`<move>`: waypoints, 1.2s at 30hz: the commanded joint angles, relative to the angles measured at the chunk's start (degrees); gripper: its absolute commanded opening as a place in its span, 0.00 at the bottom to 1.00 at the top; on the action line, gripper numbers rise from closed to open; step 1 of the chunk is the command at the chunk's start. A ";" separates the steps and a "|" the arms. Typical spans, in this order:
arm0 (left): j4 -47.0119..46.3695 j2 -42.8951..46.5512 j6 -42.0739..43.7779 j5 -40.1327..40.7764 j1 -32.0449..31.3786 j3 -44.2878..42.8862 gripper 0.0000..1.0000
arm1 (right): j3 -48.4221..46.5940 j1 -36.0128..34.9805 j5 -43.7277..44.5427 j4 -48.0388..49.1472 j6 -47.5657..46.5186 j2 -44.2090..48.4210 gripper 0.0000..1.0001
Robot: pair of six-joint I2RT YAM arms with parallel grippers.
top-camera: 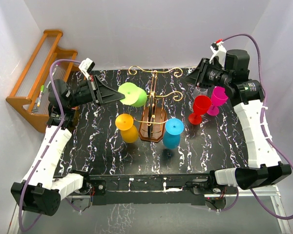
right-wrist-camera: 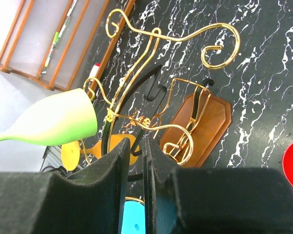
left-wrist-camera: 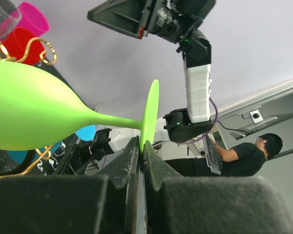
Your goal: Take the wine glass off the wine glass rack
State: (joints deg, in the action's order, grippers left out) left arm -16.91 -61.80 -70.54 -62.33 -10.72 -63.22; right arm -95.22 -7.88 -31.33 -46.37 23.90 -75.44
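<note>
lime glass pinched by its foot beside the rack

the left gripper (left-wrist-camera: 140,146) is clamped tight on the thin round foot of the lime-green matte wine glass (left-wrist-camera: 34,112), its fingers gripping the disc's edge. the glass lies on its side in the air. its stem runs level and its bowl points toward the wine glass rack (top-camera: 154,114), a gold scrolled wire stand on a long orange-brown wooden base with cut corners. the bowl's rim sits just beside one of the rack's wire arms on the left arm's side. i cannot tell whether rim and wire touch.

the right gripper (right-wrist-camera: 143,144) hangs above the rack on the far side from the lime glass. its jaws are narrow, nearly together, with nothing between them.

the glass looks like moulded plastic, so i judge it light and stiff, unlikely to shatter, but smooth enough to slip. a pinch on the foot's edge leaves the long bowl free to swing about the grip. the stem just behind the foot would be the steadier hold. the wire scrolls could snag the rim if the glass is drawn away at an angle.
</note>
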 commanded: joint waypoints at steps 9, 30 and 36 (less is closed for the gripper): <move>-56.37 2.39 -22.76 1.60 -0.04 -3.17 0.00 | -1.90 -0.21 -17.95 14.00 1.34 1.81 0.22; -86.10 -0.81 -37.37 0.02 -5.36 -2.40 0.00 | 10.70 -12.53 -46.69 99.38 52.52 -0.75 0.59; -86.10 -1.23 -37.28 0.27 -5.55 -2.02 0.00 | 10.49 -15.56 -44.84 94.82 47.93 0.03 0.59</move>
State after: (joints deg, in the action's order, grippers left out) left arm -91.29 -63.83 -108.07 -63.05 -15.99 -64.82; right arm -82.41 -21.26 -77.91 49.60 75.57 -76.23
